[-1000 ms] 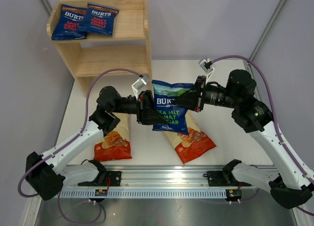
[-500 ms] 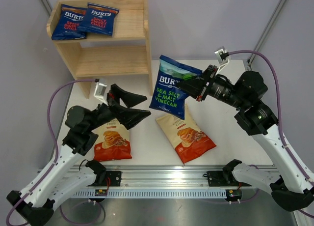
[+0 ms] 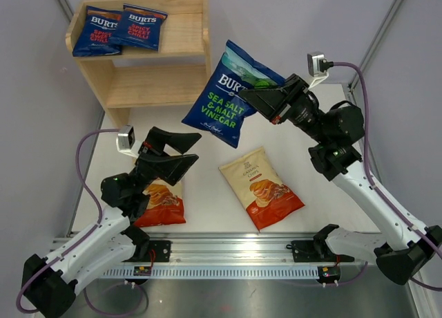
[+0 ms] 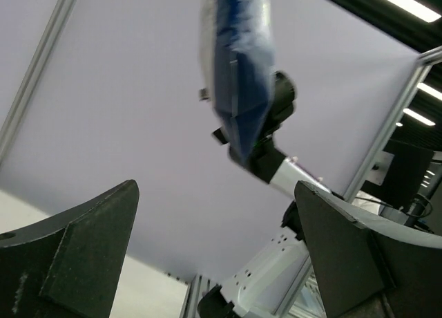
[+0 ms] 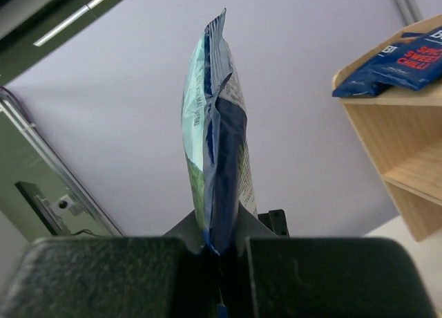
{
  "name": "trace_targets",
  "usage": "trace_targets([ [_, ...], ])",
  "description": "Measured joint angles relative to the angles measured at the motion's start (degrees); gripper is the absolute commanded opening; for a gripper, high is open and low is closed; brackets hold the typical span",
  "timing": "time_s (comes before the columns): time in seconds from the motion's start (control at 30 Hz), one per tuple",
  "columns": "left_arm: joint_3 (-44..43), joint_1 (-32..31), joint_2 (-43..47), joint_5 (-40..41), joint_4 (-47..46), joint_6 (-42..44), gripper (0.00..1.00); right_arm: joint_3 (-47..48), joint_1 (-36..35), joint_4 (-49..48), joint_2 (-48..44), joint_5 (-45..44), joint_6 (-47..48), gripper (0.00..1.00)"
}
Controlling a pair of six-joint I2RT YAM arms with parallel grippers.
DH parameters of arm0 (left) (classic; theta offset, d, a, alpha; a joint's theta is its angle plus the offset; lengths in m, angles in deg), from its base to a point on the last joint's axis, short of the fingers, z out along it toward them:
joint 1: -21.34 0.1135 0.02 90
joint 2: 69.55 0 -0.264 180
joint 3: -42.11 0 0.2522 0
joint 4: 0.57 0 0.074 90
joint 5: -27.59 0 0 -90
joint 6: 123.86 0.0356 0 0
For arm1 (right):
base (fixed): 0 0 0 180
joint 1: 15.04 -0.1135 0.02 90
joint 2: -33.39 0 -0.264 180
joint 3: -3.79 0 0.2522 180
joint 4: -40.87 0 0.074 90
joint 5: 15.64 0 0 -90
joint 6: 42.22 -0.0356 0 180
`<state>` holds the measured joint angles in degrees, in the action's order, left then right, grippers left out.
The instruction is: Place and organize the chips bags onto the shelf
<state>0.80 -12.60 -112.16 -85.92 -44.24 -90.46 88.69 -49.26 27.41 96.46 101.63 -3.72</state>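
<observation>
Pinching sea salt Burts bag (image 3: 219,105) in right gripper (image 3: 253,101), left gripper (image 3: 197,147) spread; two bags (image 3: 119,27) on shelf (image 3: 185,36) ahead, two cream bags (image 3: 261,188) below.

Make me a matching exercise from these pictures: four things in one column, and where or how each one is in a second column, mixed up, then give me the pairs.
Column one:
1. green-topped Burts bag
2. Sweet Chilli bags
3. middle cream bag
4. left gripper

Column two:
A. open, holding nothing
B. lying flat on the table
C. on the top tier of the shelf
D. clamped in the right gripper, up in the air

Pairs: 1-D, 2-C, 3-B, 4-A
</observation>
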Motion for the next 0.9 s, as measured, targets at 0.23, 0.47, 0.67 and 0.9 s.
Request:
trace_targets([
  [0.23, -0.1, -1.4, 0.0, 2.5, -10.5, -0.3, 0.99, -3.1, -5.8, -8.6, 2.7, -3.7, -3.6, 0.0],
  [0.47, -1.9, -1.7, -3.5, 4.8, -11.9, 0.3, 0.93, -5.1, -11.6, -16.5, 4.5, -8.5, -3.4, 0.0],
  [0.67, -4.5, -1.9, -5.1, 4.9, -11.8, 1.3, 0.78, -6.6, -14.3, -19.3, 7.2, -12.4, -3.2, 0.0],
  [0.9, -4.9, -2.2, -4.9, 5.2, -12.3, 2.8, 0.44, -8.1, -16.0, -20.0, 7.7, -16.0, -2.0, 0.0],
])
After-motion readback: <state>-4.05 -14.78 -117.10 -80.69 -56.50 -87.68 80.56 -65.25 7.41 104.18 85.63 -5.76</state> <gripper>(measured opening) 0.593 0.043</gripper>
